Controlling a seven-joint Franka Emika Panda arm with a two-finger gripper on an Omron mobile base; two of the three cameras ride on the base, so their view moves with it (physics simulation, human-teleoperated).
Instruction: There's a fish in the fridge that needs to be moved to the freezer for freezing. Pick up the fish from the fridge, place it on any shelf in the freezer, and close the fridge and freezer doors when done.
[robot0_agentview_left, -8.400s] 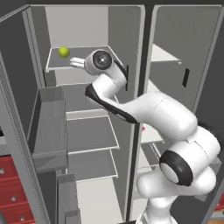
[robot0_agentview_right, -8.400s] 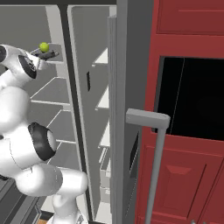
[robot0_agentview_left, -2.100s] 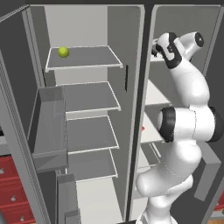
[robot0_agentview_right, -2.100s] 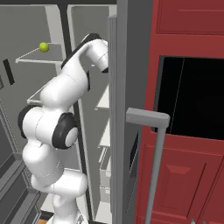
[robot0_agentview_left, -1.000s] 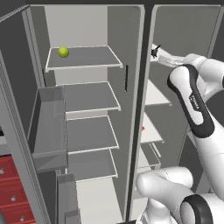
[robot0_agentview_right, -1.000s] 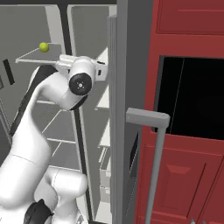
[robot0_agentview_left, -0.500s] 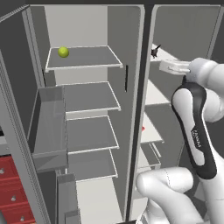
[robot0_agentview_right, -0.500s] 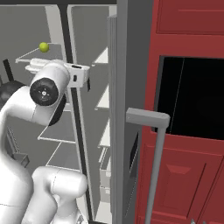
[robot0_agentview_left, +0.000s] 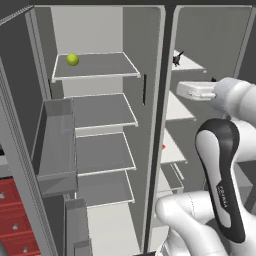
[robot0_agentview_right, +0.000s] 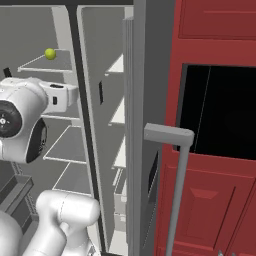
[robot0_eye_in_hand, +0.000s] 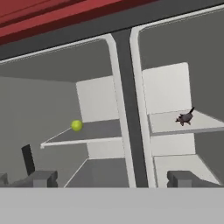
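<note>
The fish (robot0_agentview_left: 177, 59) lies alone on the top white shelf (robot0_agentview_left: 192, 64) of the freezer (robot0_agentview_left: 210, 45), upper right of the left base view, right of centre in the hand view. The jaws are spread wide with nothing between them, well apart from it. The green ball (robot0_agentview_left: 72, 59) sits on the fridge (robot0_agentview_left: 95, 65) shelf. Both doors stand open, so closing them remains.

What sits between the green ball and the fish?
In the hand view, the dark vertical divider separates green ball and fish, each on its own top shelf.
</note>
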